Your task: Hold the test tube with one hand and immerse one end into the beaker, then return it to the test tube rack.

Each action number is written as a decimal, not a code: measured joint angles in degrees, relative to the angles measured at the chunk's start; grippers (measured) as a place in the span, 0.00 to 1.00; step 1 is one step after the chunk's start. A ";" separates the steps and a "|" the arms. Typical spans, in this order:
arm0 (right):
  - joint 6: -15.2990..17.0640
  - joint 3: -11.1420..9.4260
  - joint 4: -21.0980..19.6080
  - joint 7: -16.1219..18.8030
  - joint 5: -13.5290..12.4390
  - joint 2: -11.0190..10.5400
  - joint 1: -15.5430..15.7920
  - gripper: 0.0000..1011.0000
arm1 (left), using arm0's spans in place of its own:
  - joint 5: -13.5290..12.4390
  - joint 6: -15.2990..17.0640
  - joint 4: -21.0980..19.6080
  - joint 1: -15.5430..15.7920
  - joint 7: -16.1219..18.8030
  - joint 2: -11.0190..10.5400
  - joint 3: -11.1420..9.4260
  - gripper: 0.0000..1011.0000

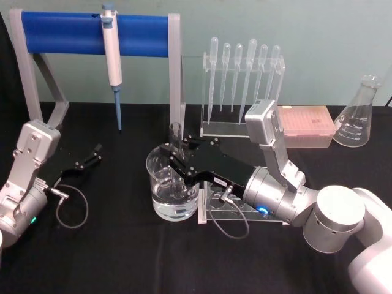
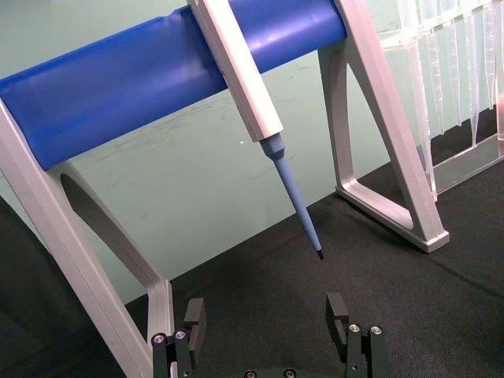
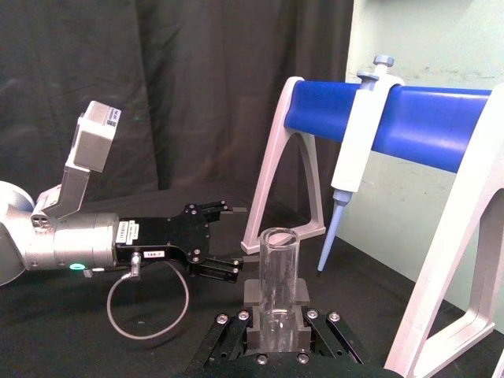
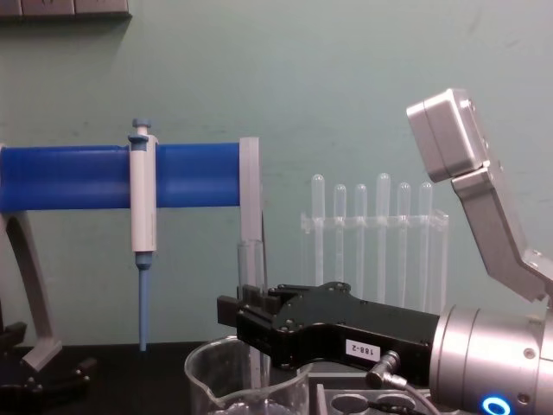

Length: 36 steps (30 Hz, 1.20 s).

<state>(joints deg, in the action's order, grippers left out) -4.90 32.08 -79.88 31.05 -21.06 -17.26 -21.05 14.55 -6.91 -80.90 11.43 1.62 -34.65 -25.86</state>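
The right hand (image 1: 179,160), at the centre of the head view, is clamped on the tube (image 1: 176,136) from both sides. It grips partway down the glass, so the open rim stands clear above it. The tube is upright, and its lower run passes below the rim of the beaker (image 1: 157,195), which sits just left of centre and has clear liquid in its lower part. The chest view agrees: the tube drops behind the hand and goes down inside the beaker's wall at the bottom of that frame. So the pick-up looks done and the dip is in hand. Whether the round end actually reaches the liquid is hidden by the hand and the glass, so I cannot tell. What is left, as I judge it, is to finish the immersion if needed, lift the tube straight out past the rim, and carry it to the rack (image 1: 212,205). The rack lies just right of the beaker, under the right arm, and its visible holes look free. The left hand (image 1: 93,154), at the left edge of the head view, sits low over the worktop (image 1: 122,245). It is wide open, holds nothing, and is well apart from the beaker.
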 joint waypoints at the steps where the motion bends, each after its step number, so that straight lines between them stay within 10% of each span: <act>1: 0.00 0.00 0.00 0.00 0.00 0.00 0.00 0.22 | 0.00 0.00 0.00 0.00 0.00 0.00 0.00 0.99; 36: 0.00 0.00 0.00 0.00 0.00 0.00 0.00 0.22 | 0.00 0.00 0.00 0.00 0.00 0.00 0.00 0.99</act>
<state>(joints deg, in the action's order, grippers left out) -4.91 32.08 -79.89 31.04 -21.06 -17.26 -21.04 14.55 -6.91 -80.90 11.43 1.62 -34.64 -25.86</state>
